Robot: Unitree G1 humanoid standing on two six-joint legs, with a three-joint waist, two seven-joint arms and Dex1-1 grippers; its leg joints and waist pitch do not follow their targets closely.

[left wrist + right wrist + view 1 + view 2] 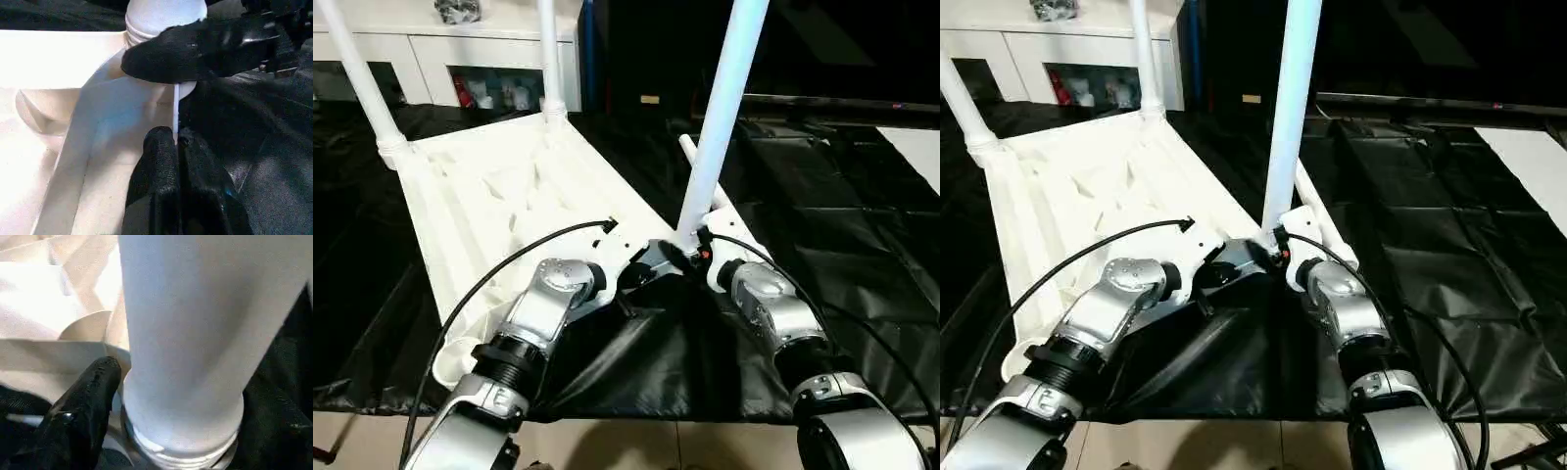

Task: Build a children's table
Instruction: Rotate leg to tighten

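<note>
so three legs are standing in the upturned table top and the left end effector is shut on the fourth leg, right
Not quite. Three legs stand in the upturned table top, including the near leg, but the left end effector is shut on the thin edge of the table top beside that leg's socket, not on a fourth leg, as the left wrist view shows.

We see the white plastic rectangular tabletop [499, 196] lying ribbed underside up, three long white tapered tubular legs standing in its corner sockets: the nearest leg [717, 117] directly above our right claw [690, 253], two far legs [357, 78] beyond.
</note>
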